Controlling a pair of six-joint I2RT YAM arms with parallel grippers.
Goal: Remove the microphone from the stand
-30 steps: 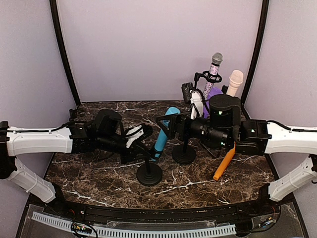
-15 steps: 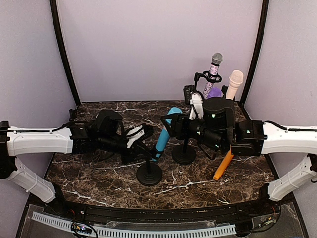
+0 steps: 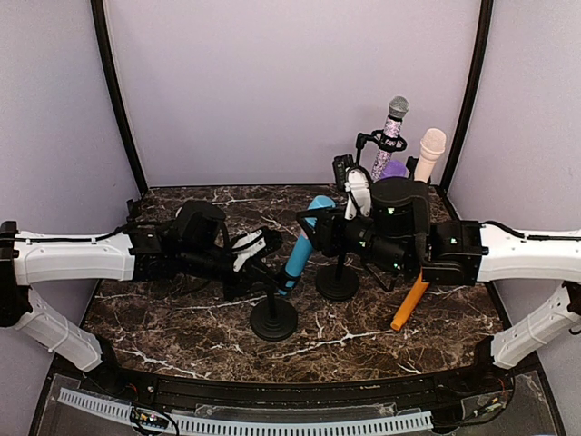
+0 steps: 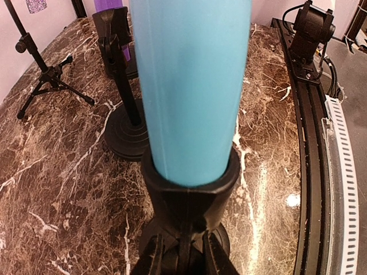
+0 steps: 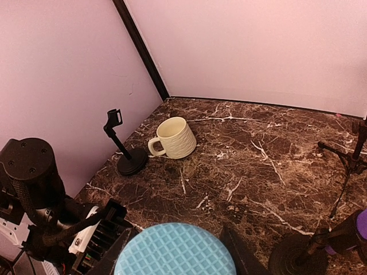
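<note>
The microphone [image 3: 300,245] is blue, stand [image 3: 273,320] black, mug [image 5: 175,137] cream, table [image 3: 182,318] white-veined brown.

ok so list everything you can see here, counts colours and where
blue microphone: 1, blue, table centre, tilted in its clip
back-right microphones: 3, glittery silver, cream, purple, back right corner
loose microphone: 1, orange, lying flat at the right
round-base stands: 4, black, one under the blue microphone, one just right of it, one behind that, one by the mug
tripod stand: 1, black, back right, holding the glittery one
mug: 1, cream, far left
table: 1, dark marble
left claw: 1, black, shut on the blue microphone's stand below the clip
right claw: 1, black, either side of the blue microphone's head, grip unclear
</note>
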